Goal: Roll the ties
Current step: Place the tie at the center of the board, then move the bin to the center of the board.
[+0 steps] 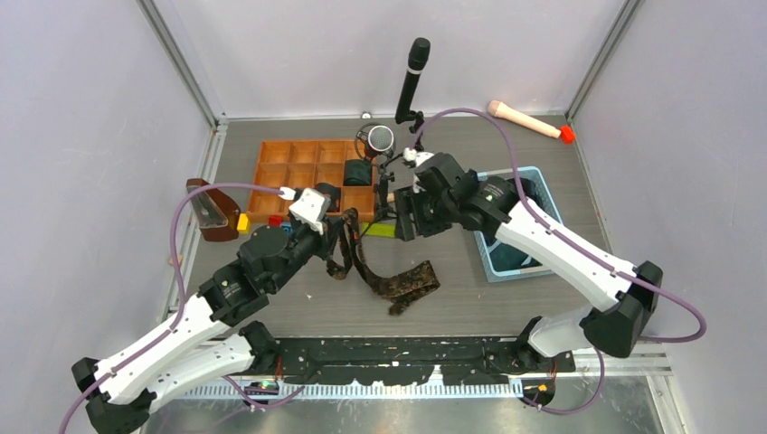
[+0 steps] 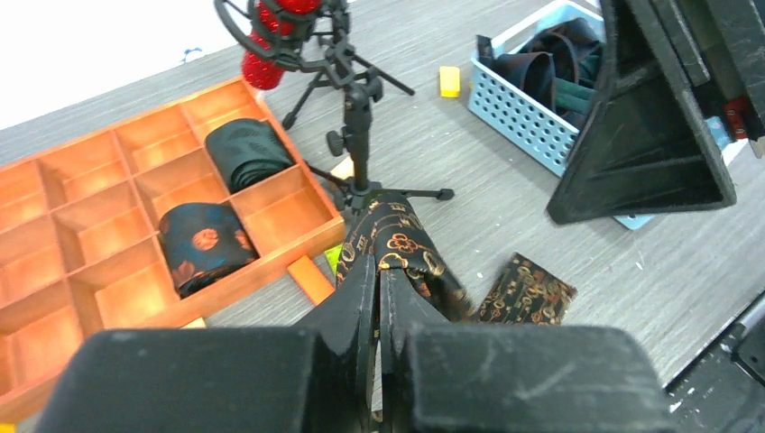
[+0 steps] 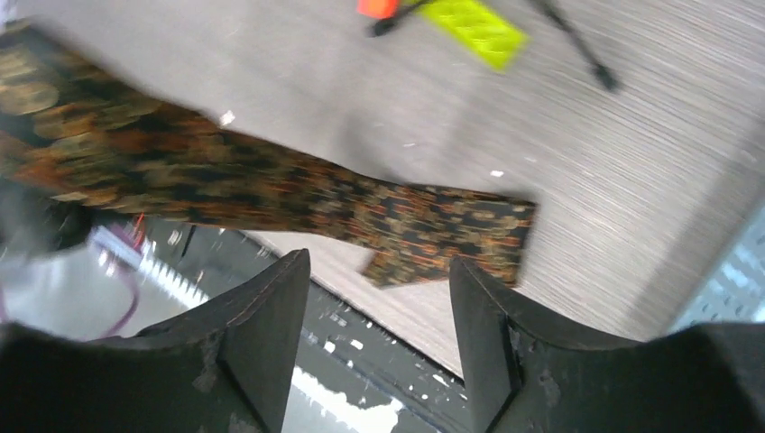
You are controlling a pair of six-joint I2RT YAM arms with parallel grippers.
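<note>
A black tie with brown-gold speckles (image 1: 398,282) hangs from my left gripper (image 1: 337,231) down to the table, where its wide end lies flat. In the left wrist view the left gripper (image 2: 380,271) is shut on the tie (image 2: 403,242) near a fold. My right gripper (image 1: 399,221) hovers just right of the held fold. In its wrist view the right gripper (image 3: 379,271) is open and empty, with the tie (image 3: 271,189) stretched across below it. Two rolled ties (image 2: 248,153) (image 2: 203,245) sit in compartments of the orange tray (image 2: 311,236).
A blue basket (image 2: 523,113) at the right holds more dark ties (image 2: 550,63). Two microphones on black tripods (image 1: 411,81) (image 2: 359,135) stand behind the grippers. A yellow-green block (image 3: 474,27) lies on the table. A brown object (image 1: 208,210) sits at the far left.
</note>
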